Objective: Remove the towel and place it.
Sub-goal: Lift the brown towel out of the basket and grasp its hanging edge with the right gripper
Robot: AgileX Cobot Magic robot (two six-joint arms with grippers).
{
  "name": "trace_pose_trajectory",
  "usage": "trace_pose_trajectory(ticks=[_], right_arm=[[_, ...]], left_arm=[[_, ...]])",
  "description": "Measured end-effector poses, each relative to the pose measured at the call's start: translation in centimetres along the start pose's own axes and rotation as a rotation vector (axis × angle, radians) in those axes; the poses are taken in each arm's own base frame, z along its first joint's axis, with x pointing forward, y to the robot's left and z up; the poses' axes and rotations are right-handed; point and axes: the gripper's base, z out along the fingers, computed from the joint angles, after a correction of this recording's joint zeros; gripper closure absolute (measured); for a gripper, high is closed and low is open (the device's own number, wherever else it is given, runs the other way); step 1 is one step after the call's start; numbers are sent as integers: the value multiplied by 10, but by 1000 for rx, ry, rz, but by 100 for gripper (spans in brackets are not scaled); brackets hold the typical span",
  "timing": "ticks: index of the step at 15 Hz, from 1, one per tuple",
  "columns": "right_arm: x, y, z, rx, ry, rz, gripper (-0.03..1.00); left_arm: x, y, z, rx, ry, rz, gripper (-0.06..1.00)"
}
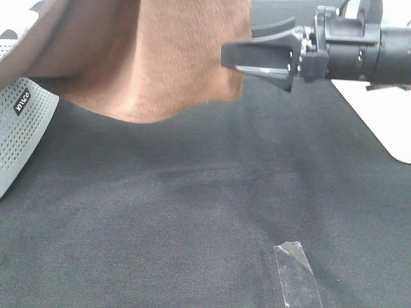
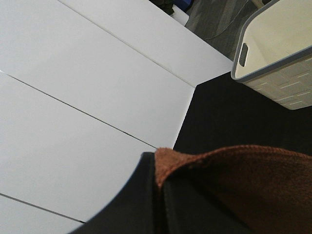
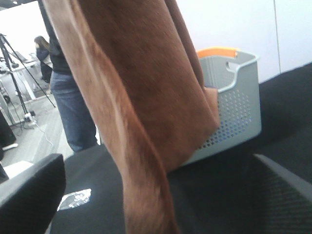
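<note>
Brown towel (image 1: 173,58) hangs lifted near the grey basket (image 1: 19,128), clamped in the left pincer (image 2: 160,195); right pincer (image 1: 239,43) gapes empty; placing not yet done.

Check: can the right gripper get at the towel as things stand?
Likely yes. The right gripper stands open right at the hanging towel's edge, nothing between them; its wrist view shows the cloth hanging ahead between its fingers. The basket sits behind the towel, out of the way.
</note>
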Motion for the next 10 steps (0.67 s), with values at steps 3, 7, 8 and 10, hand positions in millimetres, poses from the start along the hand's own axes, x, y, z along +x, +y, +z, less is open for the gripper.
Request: trace_pose_trajectory(ticks=[3, 7, 8, 10], right_arm=[[3, 12, 18, -57, 26, 6, 2], [9, 10, 23, 0, 94, 4, 16], [12, 8, 23, 13, 118, 0, 24], [14, 5, 23, 47, 147, -4, 37]], left_arm=[[1, -5, 10, -2, -14, 3, 94], [1, -6, 11, -1, -14, 3, 94], [2, -6, 11, 2, -10, 5, 94], [2, -6, 11, -2, -4, 25, 94]])
